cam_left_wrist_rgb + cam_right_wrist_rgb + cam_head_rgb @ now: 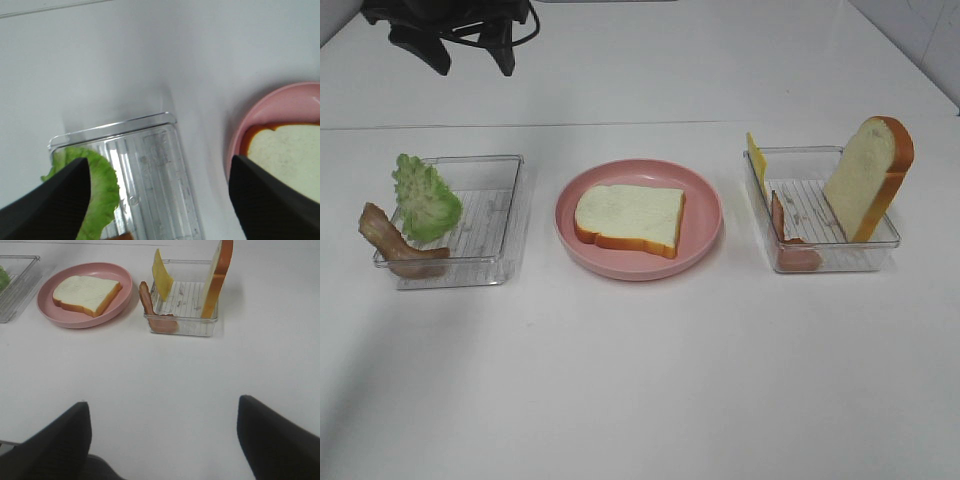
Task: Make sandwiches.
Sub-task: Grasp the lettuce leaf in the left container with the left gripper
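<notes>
Left gripper (160, 162): jaws wide apart.
Right gripper (163, 404): jaws wide apart.
Round pink plate (705, 192): one white orange-crusted bread slice (630, 218), lying flat.

In the left wrist view the plate (287, 105) ran off the edge, and one dark jaw covered part of the bread slice (285, 150) on it; the other jaw hid part of the lettuce (105, 190). The clear tray (160, 165) was cut off too. In the exterior view a dark arm (450, 30) was cropped at the top.
</notes>
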Controlling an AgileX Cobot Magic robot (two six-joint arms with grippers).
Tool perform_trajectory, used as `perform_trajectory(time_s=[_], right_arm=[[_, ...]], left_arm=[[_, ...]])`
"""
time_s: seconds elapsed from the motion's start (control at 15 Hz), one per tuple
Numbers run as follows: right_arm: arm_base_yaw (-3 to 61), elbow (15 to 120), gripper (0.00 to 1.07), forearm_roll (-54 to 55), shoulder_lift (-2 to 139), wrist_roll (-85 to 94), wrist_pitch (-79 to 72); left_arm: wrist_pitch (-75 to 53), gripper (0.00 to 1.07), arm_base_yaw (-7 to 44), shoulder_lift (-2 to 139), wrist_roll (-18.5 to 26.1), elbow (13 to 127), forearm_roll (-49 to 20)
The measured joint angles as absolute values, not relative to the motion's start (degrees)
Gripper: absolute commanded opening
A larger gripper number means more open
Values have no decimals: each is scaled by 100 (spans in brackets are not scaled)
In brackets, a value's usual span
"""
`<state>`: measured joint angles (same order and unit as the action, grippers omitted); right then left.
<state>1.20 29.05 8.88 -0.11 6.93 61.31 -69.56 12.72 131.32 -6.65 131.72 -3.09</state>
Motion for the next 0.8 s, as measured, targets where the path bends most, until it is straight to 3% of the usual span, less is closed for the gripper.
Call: perform_trajectory(time_s=[0.47,0.8], right_arm=[[120,2905,77,888,-11,693,6131],[120,2905,77,888,-11,693,6131]], left_arm=[[-6967,72,361,12685,-665,12112,-298],[-6967,70,367,12680,-550,11373,-52]])
